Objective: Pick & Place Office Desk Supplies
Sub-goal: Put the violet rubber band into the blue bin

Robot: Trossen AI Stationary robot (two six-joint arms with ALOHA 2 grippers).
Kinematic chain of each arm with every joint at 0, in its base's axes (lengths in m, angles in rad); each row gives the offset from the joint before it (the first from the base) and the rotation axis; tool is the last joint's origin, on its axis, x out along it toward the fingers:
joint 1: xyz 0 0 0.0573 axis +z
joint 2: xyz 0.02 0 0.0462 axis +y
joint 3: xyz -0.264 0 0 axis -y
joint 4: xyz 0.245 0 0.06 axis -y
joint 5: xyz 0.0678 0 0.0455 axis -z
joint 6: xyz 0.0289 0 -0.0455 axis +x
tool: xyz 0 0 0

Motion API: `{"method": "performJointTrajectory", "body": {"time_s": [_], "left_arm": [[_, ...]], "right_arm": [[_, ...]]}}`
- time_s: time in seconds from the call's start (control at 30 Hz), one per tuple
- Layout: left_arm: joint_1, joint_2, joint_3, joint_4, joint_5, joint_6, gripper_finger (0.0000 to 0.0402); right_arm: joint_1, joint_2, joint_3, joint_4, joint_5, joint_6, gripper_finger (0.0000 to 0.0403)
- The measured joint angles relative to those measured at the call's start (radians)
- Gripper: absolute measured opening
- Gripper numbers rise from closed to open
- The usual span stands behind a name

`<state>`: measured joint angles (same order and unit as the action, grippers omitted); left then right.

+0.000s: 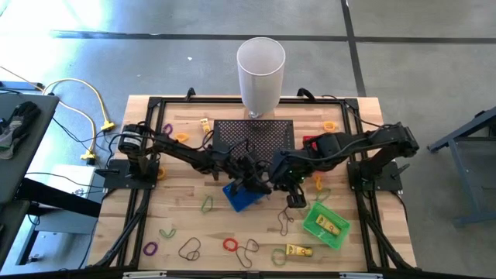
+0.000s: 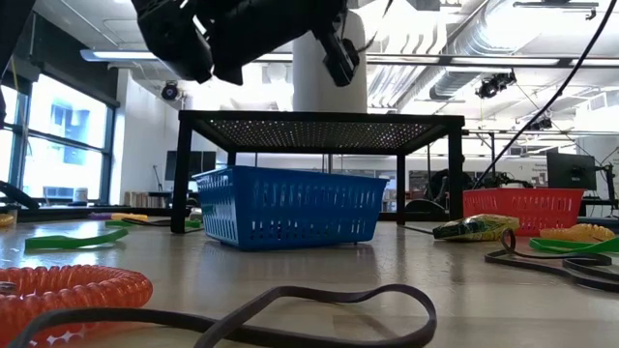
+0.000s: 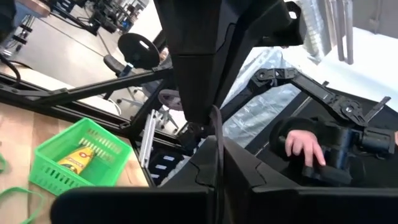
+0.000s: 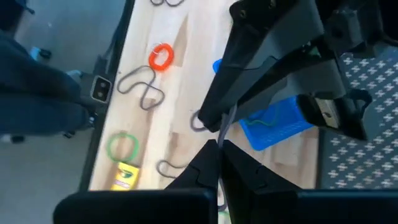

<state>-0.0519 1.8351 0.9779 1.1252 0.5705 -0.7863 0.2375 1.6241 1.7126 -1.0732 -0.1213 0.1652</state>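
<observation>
— Above the table's middle, over the blue basket: what is item one?

— One dark band, thin, held off the wood. It runs between both grippers.

— State of the left gripper?

— Fingers pressed together, pinching the dark band. In its wrist view the strand stands straight up from the fingertips.

— Right gripper?

— Fingers likewise pressed together on the same band, meeting the left one tip to tip. Both arms reach in from their own sides, in front of the black mesh stand.

— Loose supplies on the table?

— Front edge: purple loop, dark loop, red coil, a second dark loop, green loop, yellow piece just beside it. Mid-left: two green bands. Back left: orange loop, small yellow piece. Back right: orange loop.

— Containers?

— Green basket, front right, holding a yellow piece. Red basket, right of the stand. Blue basket: a thin strand lies in it.

— Other entries?

— White cylinder upright behind the stand. A person's hand beyond the table, resting on dark equipment.
</observation>
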Motion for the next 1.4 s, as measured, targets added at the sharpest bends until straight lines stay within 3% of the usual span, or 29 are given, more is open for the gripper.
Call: {"method": "performJointTrajectory", "body": {"time_s": [0.17, 0.3, 0.4, 0.57, 0.73, 0.87, 0.97, 1.13, 1.27, 1.4], "left_arm": [[-0.007, 0.000, 0.000, 0.000, 0.003, 0.003, 0.0002], [-0.006, 0.000, 0.000, -0.005, 0.003, 0.003, 0.0002], [-0.005, -0.012, 0.000, -0.054, 0.003, 0.008, 0.0001], [-0.005, -0.110, -0.001, -0.311, -0.014, 0.126, 0.0001], [-0.010, -0.265, -0.001, -0.665, -0.084, 0.242, 0.0001], [-0.067, -0.398, 0.000, -0.963, -0.260, 0.324, 0.0001], [-0.138, -0.464, 0.000, -1.155, -0.485, 0.360, 0.0001], [-0.236, -0.479, 0.000, -1.287, -0.792, 0.313, 0.0001], [-0.281, -0.441, -0.001, -1.307, -0.922, 0.311, 0.0001], [-0.298, -0.398, 0.000, -1.314, -0.940, 0.311, 0.0001]], "right_arm": [[0.005, 0.001, -0.001, 0.062, -0.017, 0.083, 0.0017], [0.019, 0.001, -0.001, 0.102, 0.012, 0.101, 0.0062], [0.039, -0.001, -0.001, 0.125, 0.097, 0.126, 0.0100], [0.084, -0.015, -0.001, 0.151, 0.223, 0.120, 0.0140], [0.126, -0.043, 0.000, 0.171, 0.346, 0.124, 0.0153], [0.166, -0.072, 0.000, 0.169, 0.427, 0.147, 0.0152], [0.188, -0.087, 0.001, 0.163, 0.475, 0.173, 0.0150], [0.211, -0.108, 0.000, 0.151, 0.513, 0.179, 0.0150], [0.220, -0.117, 0.000, 0.136, 0.518, 0.186, 0.0149], [0.220, -0.116, 0.000, 0.125, 0.514, 0.207, 0.0148]]}}
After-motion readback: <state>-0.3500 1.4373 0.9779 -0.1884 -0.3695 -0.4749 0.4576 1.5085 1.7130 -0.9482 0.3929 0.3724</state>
